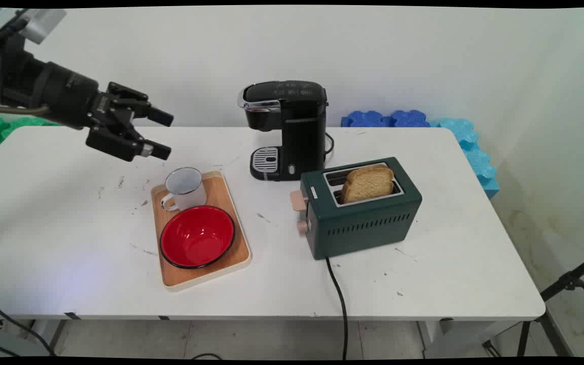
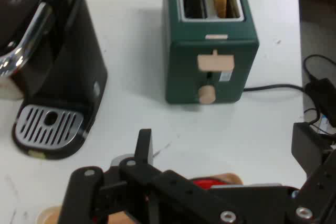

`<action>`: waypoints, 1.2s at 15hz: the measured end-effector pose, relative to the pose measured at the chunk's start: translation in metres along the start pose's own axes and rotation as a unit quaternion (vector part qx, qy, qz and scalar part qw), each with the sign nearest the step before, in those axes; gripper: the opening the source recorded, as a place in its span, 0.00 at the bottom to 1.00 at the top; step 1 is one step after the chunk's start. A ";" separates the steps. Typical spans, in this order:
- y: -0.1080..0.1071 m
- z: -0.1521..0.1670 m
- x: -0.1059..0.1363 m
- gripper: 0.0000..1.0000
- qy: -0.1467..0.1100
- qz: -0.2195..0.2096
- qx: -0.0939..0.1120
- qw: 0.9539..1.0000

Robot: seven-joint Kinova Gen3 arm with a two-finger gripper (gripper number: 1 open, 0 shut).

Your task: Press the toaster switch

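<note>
The end effector point(image 1: 162, 134) hangs above the white bench point(image 1: 69, 243), fingers spread and holding nothing, just up-left of the white mug point(image 1: 185, 188). The mug stands on a wooden tray point(image 1: 231, 256) touching a red bowl point(image 1: 197, 236). Well apart to the right stand a black coffee maker point(image 1: 287, 129) and a green toaster point(image 1: 360, 215) (one slice of toast point(image 1: 368, 183) up). Blue foam mats point(image 1: 424, 121) lie against the plain white wall.

Main view looks down across the table point(image 1: 69, 243); hand view looks closely; both share the toaster point(image 1: 363, 213) point(image 2: 210, 51)
</note>
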 end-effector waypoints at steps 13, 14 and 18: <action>0.029 0.102 0.096 1.00 -0.002 0.029 -0.004 1.000; 0.029 0.110 0.095 0.00 -0.007 0.029 -0.004 1.000; 0.024 0.139 0.084 0.00 -0.033 0.031 -0.006 0.999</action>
